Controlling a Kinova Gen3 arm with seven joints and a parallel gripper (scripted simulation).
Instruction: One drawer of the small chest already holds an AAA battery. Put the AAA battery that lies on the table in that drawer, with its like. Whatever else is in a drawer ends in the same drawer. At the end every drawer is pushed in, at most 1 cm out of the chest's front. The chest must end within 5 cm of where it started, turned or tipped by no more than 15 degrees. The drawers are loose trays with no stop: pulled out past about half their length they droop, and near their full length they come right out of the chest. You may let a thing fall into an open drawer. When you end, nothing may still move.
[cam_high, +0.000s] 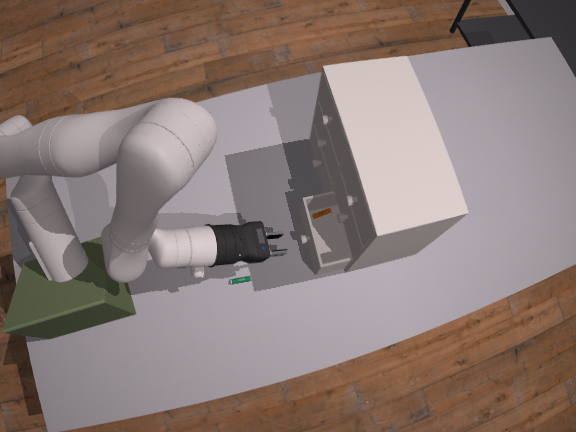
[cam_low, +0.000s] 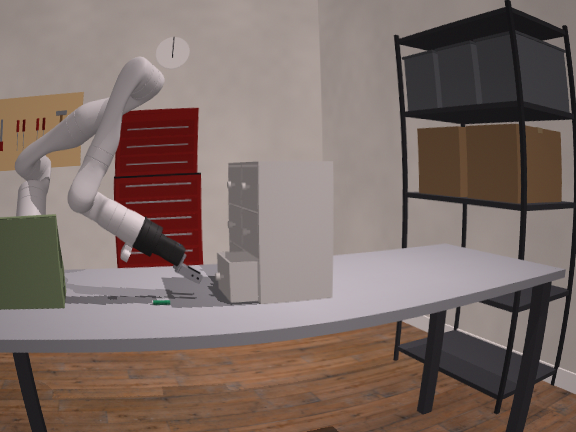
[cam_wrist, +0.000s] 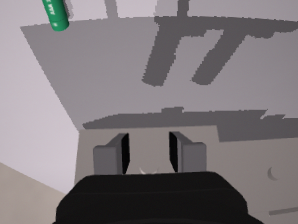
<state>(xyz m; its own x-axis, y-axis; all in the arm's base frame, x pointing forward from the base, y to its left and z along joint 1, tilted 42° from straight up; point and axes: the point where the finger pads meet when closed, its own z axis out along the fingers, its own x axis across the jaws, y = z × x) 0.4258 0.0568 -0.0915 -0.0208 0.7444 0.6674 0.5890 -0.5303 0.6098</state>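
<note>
Background stuff here: there's a red tool cabinet (cam_low: 159, 175) against the back wall, two stacked sections with silver drawer pulls. Left of it hangs a tan pegboard (cam_low: 47, 107) with a few small red-handled tools. A round wall clock (cam_low: 172, 52) sits up high. Off to the right stands a black shelf rack (cam_low: 401, 150); its top shelf carries a dark grey bin (cam_low: 480, 75), and the shelf below has a brown cardboard box (cam_low: 487, 162). Wooden plank floor (cam_low: 250, 390) underneath, and the grey tabletop (cam_low: 400, 280) stands on black legs.
</note>
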